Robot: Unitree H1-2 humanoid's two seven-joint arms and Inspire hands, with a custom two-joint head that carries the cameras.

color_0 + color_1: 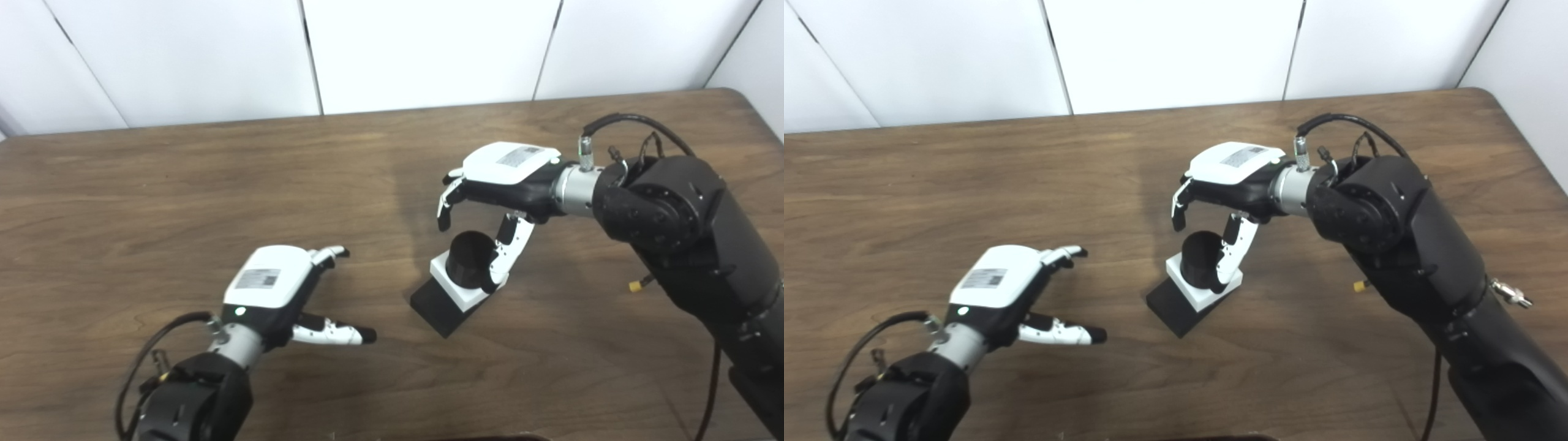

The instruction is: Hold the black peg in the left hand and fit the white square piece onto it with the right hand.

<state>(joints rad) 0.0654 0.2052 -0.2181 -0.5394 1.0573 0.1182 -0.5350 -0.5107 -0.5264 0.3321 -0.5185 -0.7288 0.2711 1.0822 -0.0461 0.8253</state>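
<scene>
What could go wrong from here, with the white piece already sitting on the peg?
1. The right robot hand arches over the black peg, its thumb against the white square piece; withdrawing could drag or tip the assembly.
2. The left robot hand is open and apart, so nothing steadies the peg's base on the table.

Both views look down from the robot's head, set high and tilted forward over the brown surface (184, 184), facing the white wall panels (1176, 49) at its far edge. The two cameras sit side by side, so the right eye view shows everything shifted slightly leftward against the left eye view. They share nearly the whole scene: the surface's middle, its far right corner, and both arms entering from the bottom edge, fairly close.
</scene>
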